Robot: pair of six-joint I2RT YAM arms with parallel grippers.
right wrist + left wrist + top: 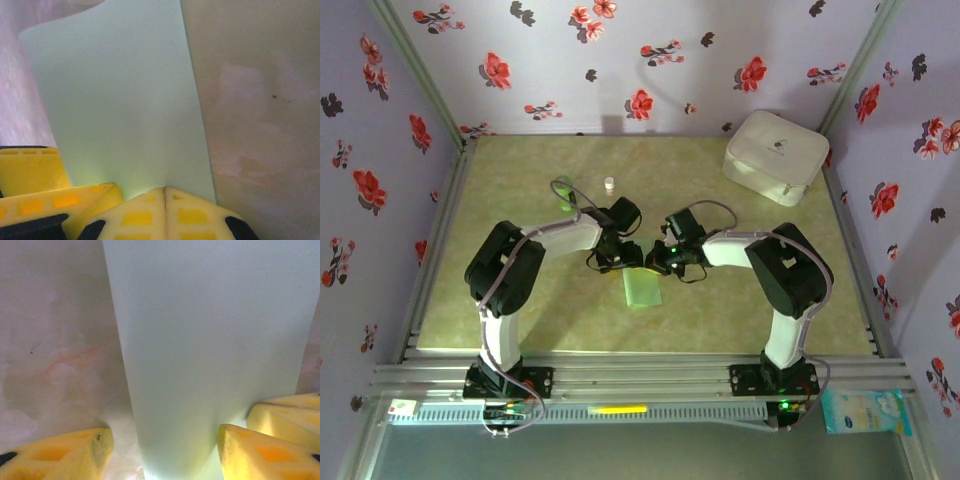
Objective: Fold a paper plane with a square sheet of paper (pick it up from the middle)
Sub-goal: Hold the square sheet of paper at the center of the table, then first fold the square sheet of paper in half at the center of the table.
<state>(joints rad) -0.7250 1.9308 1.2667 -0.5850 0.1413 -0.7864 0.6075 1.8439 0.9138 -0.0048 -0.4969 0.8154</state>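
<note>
Evidently the square sheet of paper (pixel 642 288) is only into its early folds. From above it reads as a pale green rectangle rather than a square, lying at the middle of the surface (pixel 770 300), with no pointed nose or flaps yet. Both hands meet over the sheet. Your left hand (pixel 165 440) is moderately wide, its yellow fingers (pixel 60 455) on either side of the paper and gripping nothing. Your right hand (pixel 165 192) is fully closed, its tips together on the sheet. From its wrist view the paper faces the camera, so I judge the tips are pressing down on it rather than pinching it, though you can't be sure from these views. One corner curls up a little off the surface. So I'd say the step in hand is setting or flattening a crease — the plane itself is a long way off. The next move calls for one hand to pin the sheet while the other slides along the fold. Then you need a clean pick-up of a corner, and that won't be easy with paper this thin lying flat. Watch that the sheet doesn't skid as the closed tips drag.
</note>
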